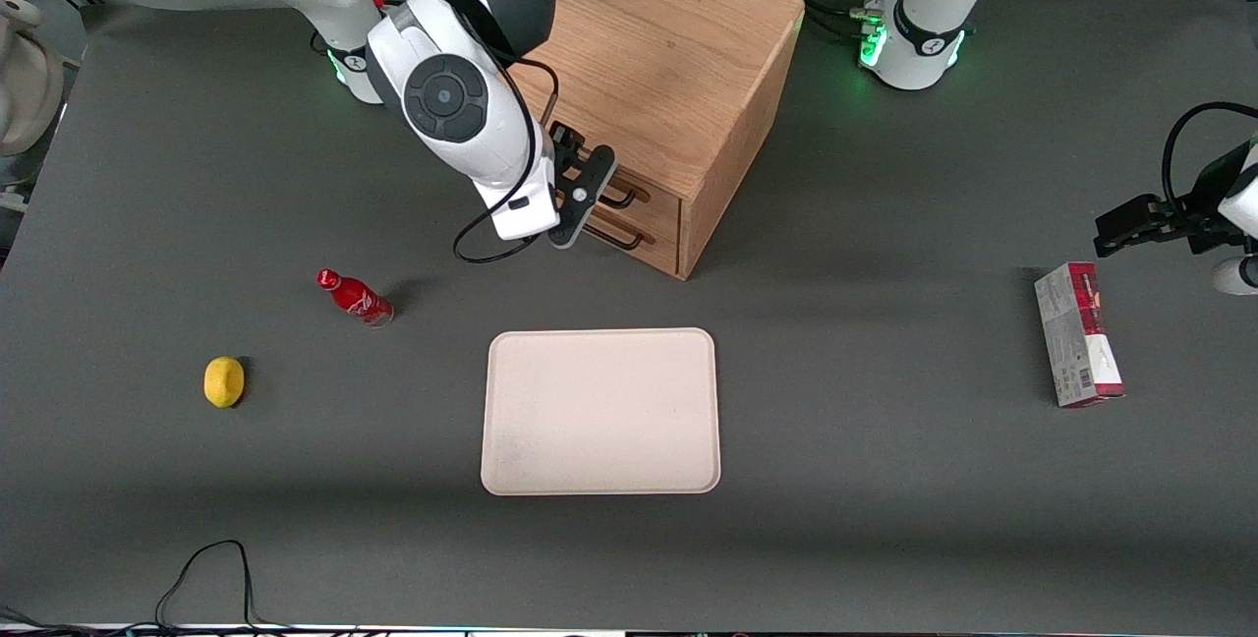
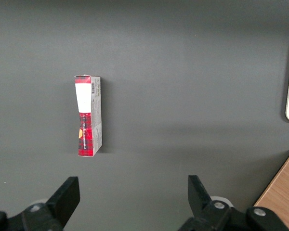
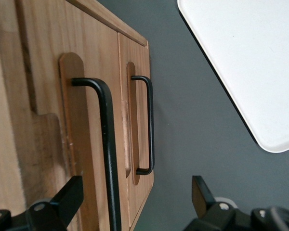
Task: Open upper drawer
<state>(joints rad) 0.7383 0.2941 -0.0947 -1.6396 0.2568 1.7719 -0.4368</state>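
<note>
A cube-shaped light-oak wooden cabinet (image 1: pixel 668 77) is seen at the upper centre of the frame, its two drawer fronts shut. The black two-finger gripper (image 1: pixel 580 209) is held just in front of the upper drawer (image 1: pixel 644 197), at its black wire handle (image 1: pixel 621 193). A rectangular cream tray (image 1: pixel 600 411) is seen below the cabinet, at centre frame.
</note>
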